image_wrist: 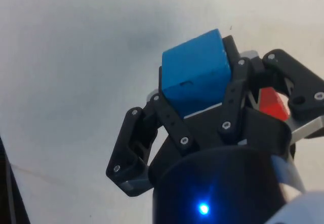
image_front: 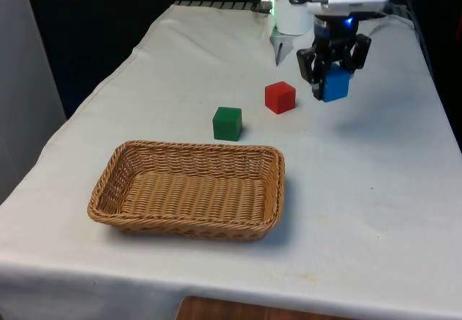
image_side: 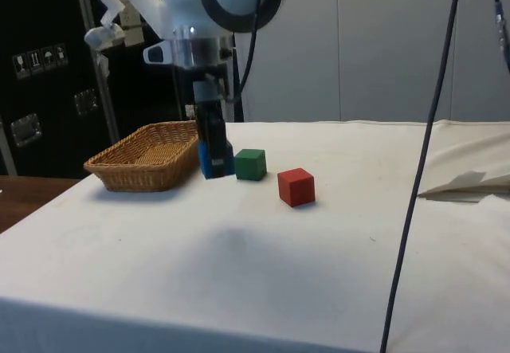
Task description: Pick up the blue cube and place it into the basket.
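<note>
Front view: gripper clamps the blue cube above the worktop, beyond the basket; cube tilted.

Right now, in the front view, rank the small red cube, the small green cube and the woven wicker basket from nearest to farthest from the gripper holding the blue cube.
From the black gripper, shut on the blue cube:
1. Small red cube, just toward the front view's left.
2. Small green cube, farther left and nearer the camera.
3. Woven wicker basket, farthest, at the near left.
</note>
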Robot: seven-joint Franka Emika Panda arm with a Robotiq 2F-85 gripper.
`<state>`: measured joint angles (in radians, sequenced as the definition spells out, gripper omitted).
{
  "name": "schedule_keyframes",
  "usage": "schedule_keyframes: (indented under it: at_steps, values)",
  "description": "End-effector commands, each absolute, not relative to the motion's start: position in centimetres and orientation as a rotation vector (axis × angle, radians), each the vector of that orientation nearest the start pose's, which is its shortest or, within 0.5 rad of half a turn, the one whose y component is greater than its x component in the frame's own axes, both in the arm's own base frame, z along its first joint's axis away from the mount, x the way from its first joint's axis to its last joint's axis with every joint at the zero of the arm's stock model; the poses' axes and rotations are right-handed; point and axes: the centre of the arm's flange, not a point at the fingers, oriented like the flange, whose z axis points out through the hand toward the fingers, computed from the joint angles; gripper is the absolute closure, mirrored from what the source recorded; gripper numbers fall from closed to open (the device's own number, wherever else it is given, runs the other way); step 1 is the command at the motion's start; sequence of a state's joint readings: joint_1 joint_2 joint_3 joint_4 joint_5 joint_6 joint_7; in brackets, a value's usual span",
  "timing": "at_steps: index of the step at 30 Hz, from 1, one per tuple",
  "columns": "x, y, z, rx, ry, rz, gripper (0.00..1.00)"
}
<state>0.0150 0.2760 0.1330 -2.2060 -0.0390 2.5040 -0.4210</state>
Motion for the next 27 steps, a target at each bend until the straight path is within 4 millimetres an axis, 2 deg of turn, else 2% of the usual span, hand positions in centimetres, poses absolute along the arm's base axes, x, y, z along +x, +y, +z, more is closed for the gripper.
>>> schedule_keyframes:
  at_steps: [1,4,5,7,12,20,27]
  values:
    - [54.9,8.2,26.4,-2.992,-0.913,-0.042,0.99]
    - [54.9,8.2,27.5,-2.995,-0.915,-0.044,0.99]
    - [55.0,8.2,27.0,-2.999,-0.919,-0.046,0.99]
    - [54.9,8.1,28.6,-2.999,-0.915,-0.046,0.99]
    - [54.8,8.1,30.3,-3.007,-0.91,-0.06,0.99]
    - [54.9,8.2,30.5,-3.015,-0.91,-0.058,0.99]
    - [55.8,7.1,31.5,-3.026,-0.88,-0.052,0.99]
